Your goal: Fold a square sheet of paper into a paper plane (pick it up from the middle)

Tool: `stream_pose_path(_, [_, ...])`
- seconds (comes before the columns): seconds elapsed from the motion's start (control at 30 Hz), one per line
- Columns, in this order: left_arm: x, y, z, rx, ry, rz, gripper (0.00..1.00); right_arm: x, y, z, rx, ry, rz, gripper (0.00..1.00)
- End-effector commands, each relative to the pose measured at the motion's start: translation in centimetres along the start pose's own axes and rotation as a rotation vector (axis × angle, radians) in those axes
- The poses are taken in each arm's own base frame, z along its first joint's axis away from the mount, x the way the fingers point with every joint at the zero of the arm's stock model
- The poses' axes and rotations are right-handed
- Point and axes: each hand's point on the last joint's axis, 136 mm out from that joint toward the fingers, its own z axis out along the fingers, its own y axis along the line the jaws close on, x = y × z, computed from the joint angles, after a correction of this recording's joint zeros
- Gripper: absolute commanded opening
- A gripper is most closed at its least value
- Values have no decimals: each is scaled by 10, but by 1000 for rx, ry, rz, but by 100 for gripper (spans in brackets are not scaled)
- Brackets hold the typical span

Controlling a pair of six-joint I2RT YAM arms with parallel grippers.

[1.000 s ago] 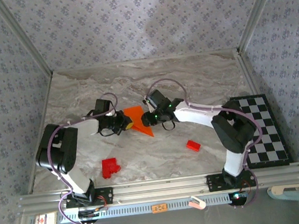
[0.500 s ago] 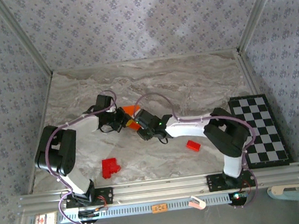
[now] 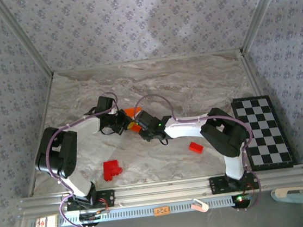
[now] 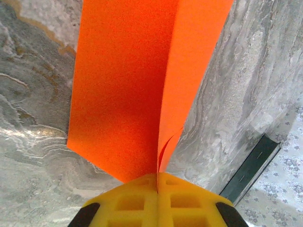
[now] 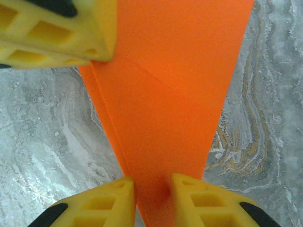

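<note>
Square sheet of paper at surface centre, left claw pinched shut on its crease in the wrist view, right claw straddled its narrow tip, grip unclear, arms hid most overhead, red blocks nearer.

The sheet of paper is bright orange, plain and thin, folded into 2 layers along 1 long crease. It sits just toward 10 o'clock from the middle of the table. In the left wrist view the paper runs from 6 o'clock to 12 o'clock, its 2 flaps meeting in the seam of the left gripper, whose pads are pressed together on it. In the right wrist view the paper tapers from 12 o'clock to a narrow end at 6 o'clock, lying between the parted fingers of the right gripper. A faint diagonal crease crosses its upper half.
</note>
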Motion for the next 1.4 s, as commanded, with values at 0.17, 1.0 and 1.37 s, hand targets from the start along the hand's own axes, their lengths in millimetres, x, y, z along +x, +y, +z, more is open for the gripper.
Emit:
stream_pose_path(0.17, [0,-4,-3,-10,-6,-1,4,1,-8,8,38,22,4,25])
stream_pose_path(1.0, [-4,-5,-6,-18,-16,14,10,7,-5,11,-29,54,36,13])
stream_pose_path(1.37, [-29,-25,-47,13,-129,85,37,9,1,12,-176,60,105,11])
